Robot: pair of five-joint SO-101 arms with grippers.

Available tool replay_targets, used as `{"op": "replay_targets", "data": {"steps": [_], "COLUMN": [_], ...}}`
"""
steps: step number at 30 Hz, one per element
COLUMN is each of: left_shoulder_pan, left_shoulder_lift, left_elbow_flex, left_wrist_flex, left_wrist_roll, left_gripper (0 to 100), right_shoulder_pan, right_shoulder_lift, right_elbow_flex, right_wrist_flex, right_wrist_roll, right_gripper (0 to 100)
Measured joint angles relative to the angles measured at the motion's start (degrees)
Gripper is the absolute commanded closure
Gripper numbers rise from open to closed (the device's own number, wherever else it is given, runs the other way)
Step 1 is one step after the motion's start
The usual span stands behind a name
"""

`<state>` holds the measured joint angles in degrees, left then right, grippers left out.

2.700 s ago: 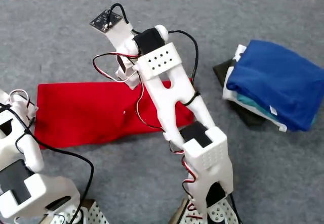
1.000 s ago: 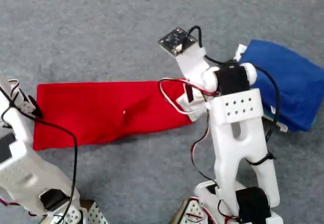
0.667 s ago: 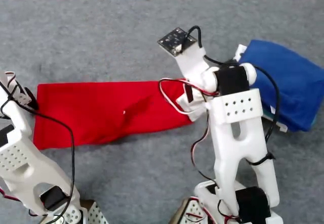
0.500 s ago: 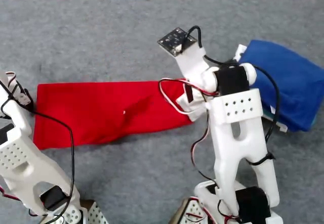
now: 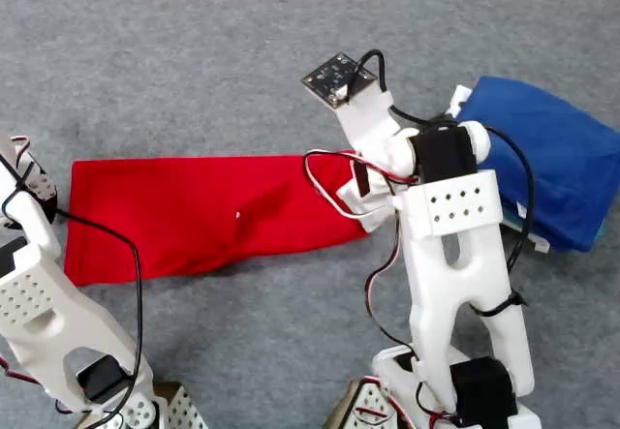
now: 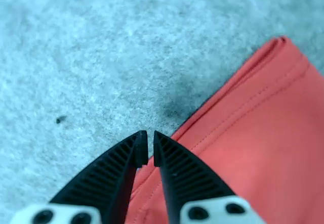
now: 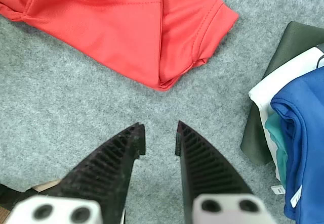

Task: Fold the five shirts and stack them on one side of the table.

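A red shirt (image 5: 203, 216) lies flat on the grey table as a long folded strip. At its left end my left gripper (image 6: 149, 150) hovers shut and holds nothing, its tips over the shirt's hem (image 6: 202, 133) near a corner. My right gripper (image 7: 158, 135) is open and holds nothing. It stands above bare table just off the red shirt's (image 7: 116, 27) right end, where a folded sleeve (image 7: 195, 42) shows. To the right of it sits a stack of folded shirts (image 5: 533, 158) with a blue one (image 7: 304, 128) on top.
The stack rests near the table's right edge, with dark (image 7: 268, 72), white and teal layers under the blue. The right arm's white body (image 5: 446, 255) rises between the red shirt and the stack. Grey felt table (image 5: 194, 80) stretches beyond the red shirt.
The right arm has swung from over the red shirt to its right end. The left arm has stayed at the shirt's left end and turned there.
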<state>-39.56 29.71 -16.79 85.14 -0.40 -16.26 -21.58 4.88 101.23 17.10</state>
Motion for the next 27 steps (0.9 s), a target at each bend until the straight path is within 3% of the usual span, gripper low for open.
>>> {"op": "replay_targets", "data": {"steps": [14, 27], "left_shoulder_pan": [0.00, 0.00], "left_shoulder_lift": [0.00, 0.00], "left_elbow_flex": [0.00, 2.64], "left_wrist_flex": [0.00, 0.18], "left_wrist_roll": [4.92, 5.71], "left_gripper": [98, 98], "right_shoulder_pan": [0.00, 0.00], "right_shoulder_lift": [0.00, 0.00], "right_elbow_flex": [0.00, 0.00], "right_wrist_flex": [0.00, 0.00], "right_wrist_roll": [-0.09, -6.59], "right_gripper": [87.8, 87.6]}}
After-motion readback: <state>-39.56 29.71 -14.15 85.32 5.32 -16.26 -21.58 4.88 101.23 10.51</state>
